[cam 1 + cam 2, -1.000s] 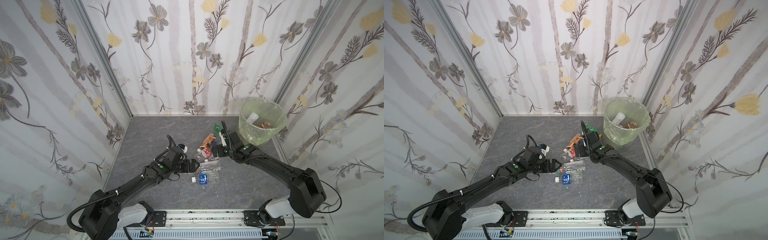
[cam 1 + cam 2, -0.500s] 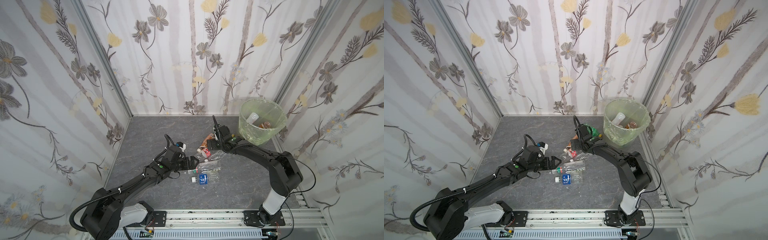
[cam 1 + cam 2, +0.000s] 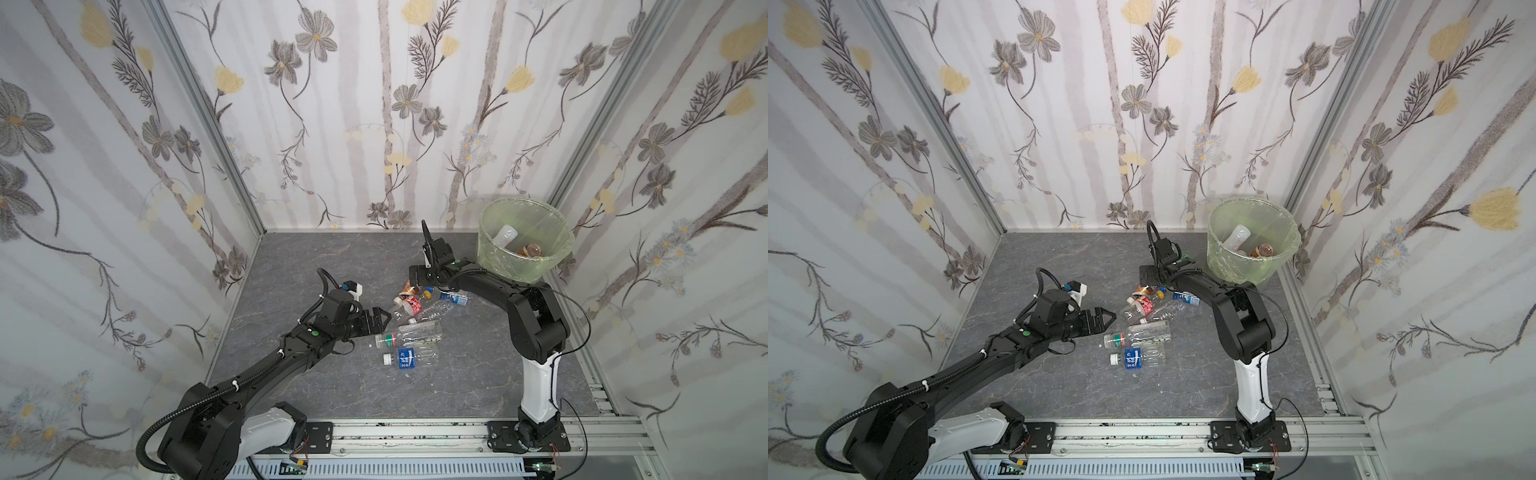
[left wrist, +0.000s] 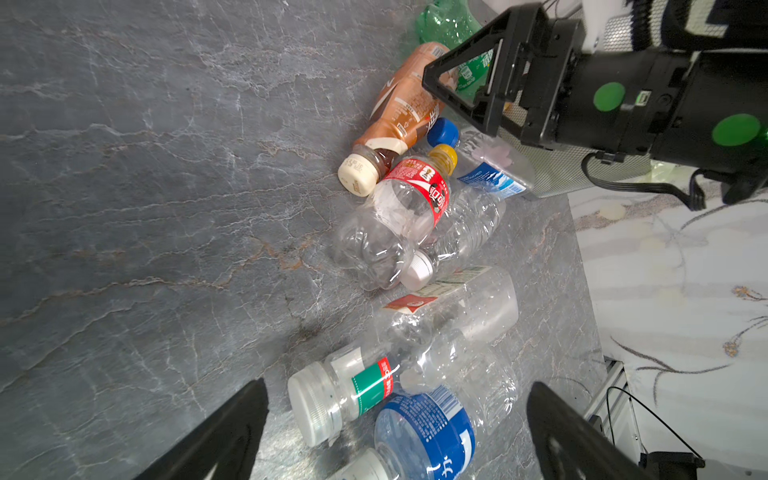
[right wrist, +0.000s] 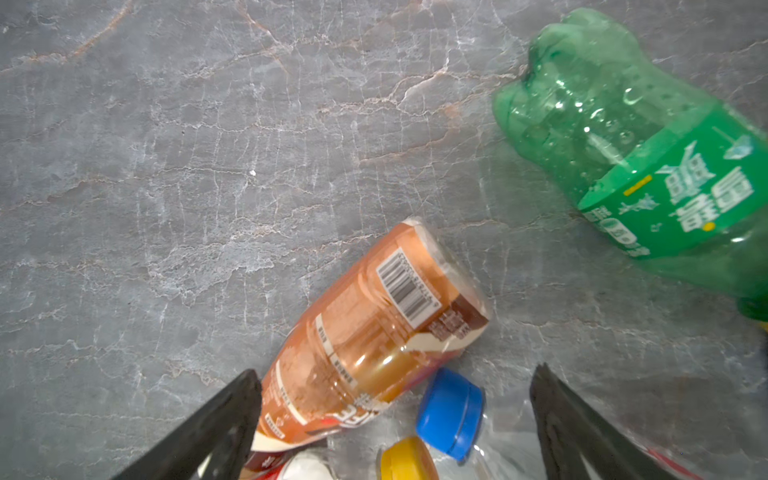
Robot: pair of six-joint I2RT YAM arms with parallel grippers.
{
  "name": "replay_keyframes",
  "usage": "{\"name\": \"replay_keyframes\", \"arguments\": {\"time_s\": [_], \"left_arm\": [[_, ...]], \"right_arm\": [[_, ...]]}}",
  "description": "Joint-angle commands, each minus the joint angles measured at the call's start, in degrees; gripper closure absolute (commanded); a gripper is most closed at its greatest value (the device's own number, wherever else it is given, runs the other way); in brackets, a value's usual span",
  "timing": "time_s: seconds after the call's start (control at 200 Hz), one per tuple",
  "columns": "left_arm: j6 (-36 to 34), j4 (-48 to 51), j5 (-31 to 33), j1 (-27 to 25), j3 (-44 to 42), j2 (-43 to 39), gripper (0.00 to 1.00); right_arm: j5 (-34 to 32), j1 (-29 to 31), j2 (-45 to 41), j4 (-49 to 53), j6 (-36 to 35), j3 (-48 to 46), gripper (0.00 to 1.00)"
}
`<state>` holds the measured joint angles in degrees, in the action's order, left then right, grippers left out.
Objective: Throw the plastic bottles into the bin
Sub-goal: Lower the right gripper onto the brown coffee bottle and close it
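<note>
The table [image 4: 166, 208] is grey, marbled with white and rust veins. The walls [image 3: 374, 104] are white with grey and yellow flowers. The bin [image 3: 498, 262] looks pale green. The brown bottle [image 4: 405, 108] has an orange-brown label and a cream cap. The green bottle [image 5: 623, 145] has a green label with white lettering. The red-labelled bottle [image 4: 415, 195] is clear with a yellow cap. The blue-labelled bottle [image 4: 424, 432] is clear too. The left gripper [image 4: 397, 382] and the right gripper [image 5: 395, 369] are black.

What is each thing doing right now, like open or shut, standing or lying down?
left hand, open, empty.
right hand, open, empty.
bin, upright, some bottles inside.
brown bottle, lying down, cap on.
green bottle, lying down.
red-label bottle, lying down, yellow cap on.
blue-label bottle, lying down, white cap on.
</note>
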<state>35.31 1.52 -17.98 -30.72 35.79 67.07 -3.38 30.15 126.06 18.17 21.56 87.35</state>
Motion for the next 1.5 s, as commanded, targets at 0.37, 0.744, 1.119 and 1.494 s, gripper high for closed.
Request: {"name": "replay_keyframes", "arguments": {"time_s": [0.37,0.744,1.119,1.494], "left_arm": [[1.0,-3.5,-2.0,2.0,-0.1,1.0,0.00],[1.6,-4.6,-2.9,3.7,-0.5,1.1,0.00],[3.3,-6.1,-4.9,6.1,-1.6,1.1,0.00],[5.0,-6.9,-6.2,7.8,-2.1,0.9,0.00]], "right_arm": [[0.5,0.7,8.3,2.5,0.9,9.0,0.00],[1.0,2.6,12.7,5.6,1.8,16.7,0.00],[0.4,4.4,17.0,8.8,2.1,22.6,0.00],[-0.4,5.8,20.0,12.2,2.3,26.9,0.12]]}}
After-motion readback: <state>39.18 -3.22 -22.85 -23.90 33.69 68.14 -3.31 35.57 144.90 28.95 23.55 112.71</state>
